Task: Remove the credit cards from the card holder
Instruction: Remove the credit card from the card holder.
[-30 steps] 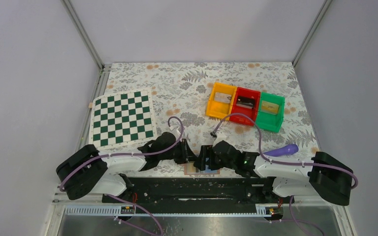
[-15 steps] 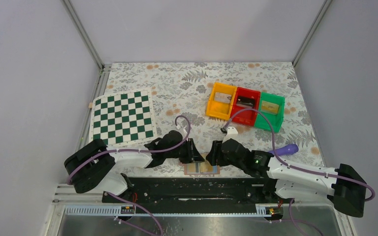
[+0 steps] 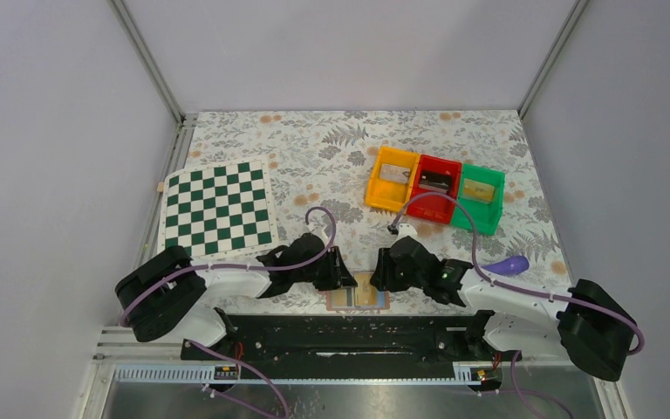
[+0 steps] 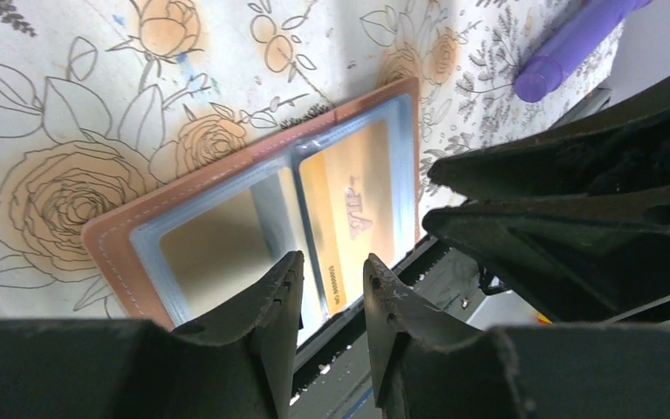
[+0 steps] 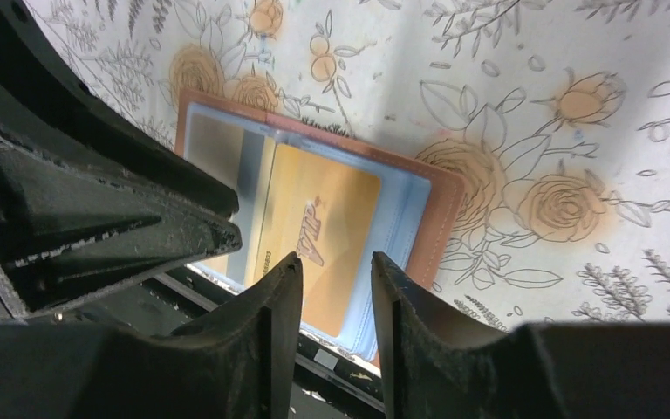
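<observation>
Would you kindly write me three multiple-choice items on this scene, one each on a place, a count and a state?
1. Where does the card holder lie?
A. on the chessboard
B. at the table's near edge, between the left pincer and the right pincer
C. at the far wall

2. How many coloured bins stand side by side?
A. two
B. three
C. four

3. How is the left pincer?
A. shut on the card holder
B. shut tight, empty
C. open, empty

Answers:
1 B, the top view shows it there.
2 B, one orange, one red, one green.
3 C, its fingers stand apart above the yellow card, gripping nothing.
</observation>
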